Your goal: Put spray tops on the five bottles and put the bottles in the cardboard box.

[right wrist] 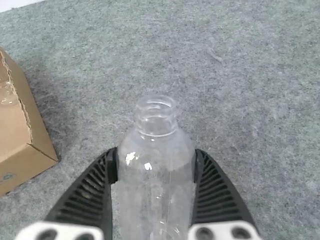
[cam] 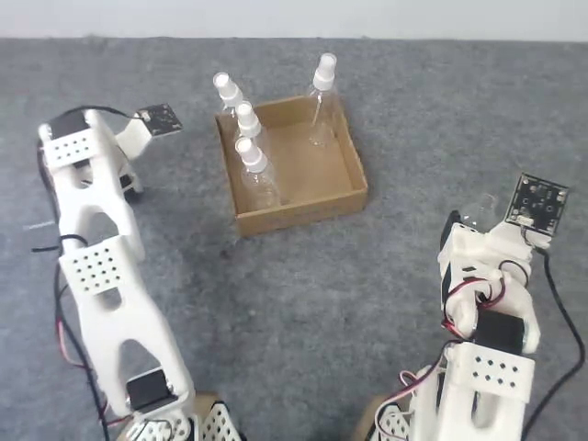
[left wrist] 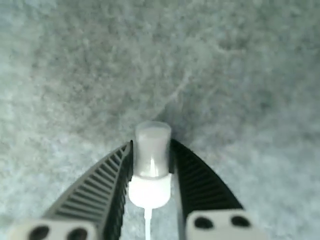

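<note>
My left gripper (left wrist: 151,160) is shut on a white spray top (left wrist: 151,165), its nozzle pointing away over the grey carpet; the left arm (cam: 92,175) stands left of the cardboard box (cam: 292,165). My right gripper (right wrist: 152,172) is shut on a clear bottle (right wrist: 154,175) with an open neck and no top; this bottle (cam: 480,213) shows at the right arm's tip, right of the box. Three capped bottles (cam: 250,156) stand along the box's left side and one capped bottle (cam: 322,101) at its far right corner.
Grey carpet (cam: 303,294) covers the table. A corner of the cardboard box (right wrist: 20,130) shows in the right wrist view. Open carpet lies between the two arms in front of the box.
</note>
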Robot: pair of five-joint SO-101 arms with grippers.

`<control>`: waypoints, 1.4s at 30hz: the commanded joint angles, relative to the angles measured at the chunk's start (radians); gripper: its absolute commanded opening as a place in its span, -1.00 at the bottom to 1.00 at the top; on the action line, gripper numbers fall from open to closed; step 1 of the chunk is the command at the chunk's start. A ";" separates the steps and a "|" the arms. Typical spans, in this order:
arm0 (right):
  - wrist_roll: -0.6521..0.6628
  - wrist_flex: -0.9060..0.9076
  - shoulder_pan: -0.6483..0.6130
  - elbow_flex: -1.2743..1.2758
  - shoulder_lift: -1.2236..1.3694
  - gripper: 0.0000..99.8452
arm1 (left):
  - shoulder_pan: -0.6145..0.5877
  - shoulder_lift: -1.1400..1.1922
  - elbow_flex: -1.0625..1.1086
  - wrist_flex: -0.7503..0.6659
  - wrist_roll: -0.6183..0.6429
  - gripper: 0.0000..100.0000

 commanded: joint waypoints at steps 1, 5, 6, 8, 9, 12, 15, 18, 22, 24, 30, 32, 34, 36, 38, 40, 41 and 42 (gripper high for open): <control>0.020 -0.021 -0.015 -0.018 -0.028 -0.95 | 0.005 -0.009 -0.131 0.121 -0.002 -0.91; 0.020 -0.021 -0.015 -0.018 -0.028 -0.95 | 0.005 -0.015 -0.166 0.146 0.046 -0.98; 0.020 -0.021 -0.015 -0.018 -0.028 -0.95 | 0.003 -0.017 -0.168 0.146 0.072 -0.98; 0.020 -0.021 -0.015 -0.018 -0.028 -0.95 | 0.005 -0.017 -0.168 0.147 0.110 -0.98; 0.020 -0.021 -0.015 -0.018 -0.028 -0.95 | 0.005 -0.017 -0.168 0.147 0.127 -0.98; 0.020 -0.021 -0.015 -0.018 -0.028 -0.95 | 0.006 -0.028 -0.168 0.149 0.181 -0.98; 0.020 -0.021 -0.015 -0.018 -0.028 -0.95 | 0.003 -0.075 -0.160 0.149 0.235 -0.98; 0.020 -0.021 -0.015 -0.018 -0.028 -0.95 | -0.002 -0.140 -0.156 0.149 0.278 -0.98; 0.020 -0.021 -0.015 -0.018 -0.028 -0.95 | 0.002 -0.247 -0.050 0.149 0.290 -0.98; 0.020 -0.021 -0.015 -0.018 -0.028 -0.95 | 0.006 -0.311 0.038 0.149 0.290 -0.98; 0.020 -0.021 -0.016 -0.018 -0.028 -0.95 | 0.026 -0.542 0.288 0.147 0.292 -0.98; 0.020 -0.021 -0.016 -0.018 -0.028 -0.95 | 0.044 -0.612 0.358 0.146 0.324 -0.98; 0.020 -0.021 -0.016 -0.018 -0.028 -0.95 | 0.066 -0.675 0.427 0.146 0.377 -0.98; 0.020 -0.021 -0.016 -0.018 -0.028 -0.96 | 0.095 -0.735 0.507 0.146 0.436 -0.98; 0.020 -0.019 -0.016 -0.018 -0.028 -0.96 | 0.123 -0.795 0.584 0.146 0.497 -0.98; 0.020 -0.019 -0.016 -0.018 -0.028 -0.96 | 0.147 -0.853 0.648 0.146 0.542 -0.98; 0.020 -0.018 -0.016 -0.018 -0.028 -0.96 | 0.158 -0.881 0.676 0.144 0.559 -0.98; 0.020 -0.018 -0.016 -0.018 -0.028 -0.96 | 0.166 -0.911 0.699 0.144 0.574 -0.98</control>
